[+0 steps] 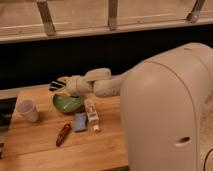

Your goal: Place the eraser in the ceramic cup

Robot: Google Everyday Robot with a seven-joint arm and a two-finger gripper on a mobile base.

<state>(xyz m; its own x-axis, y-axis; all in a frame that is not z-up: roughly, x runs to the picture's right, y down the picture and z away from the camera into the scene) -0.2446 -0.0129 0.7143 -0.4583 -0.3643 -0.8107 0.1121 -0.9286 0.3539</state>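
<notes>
My gripper [59,85] is at the end of the pale arm, above the far left rim of the green bowl [67,103]. The gripper's black fingers with pale stripes stick out to the left, and the gripper looks shut and empty. The white ceramic cup [27,110] stands upright on the wooden table [35,145], left of the bowl and below and left of the gripper. The gripper is in the air, apart from the cup.
A blue-grey square pad [80,121], a slim red object [63,134] and a small pale bottle-like item [91,114] lie in front of the bowl. My large white arm housing [170,115] fills the right side. A dark wall runs behind the table.
</notes>
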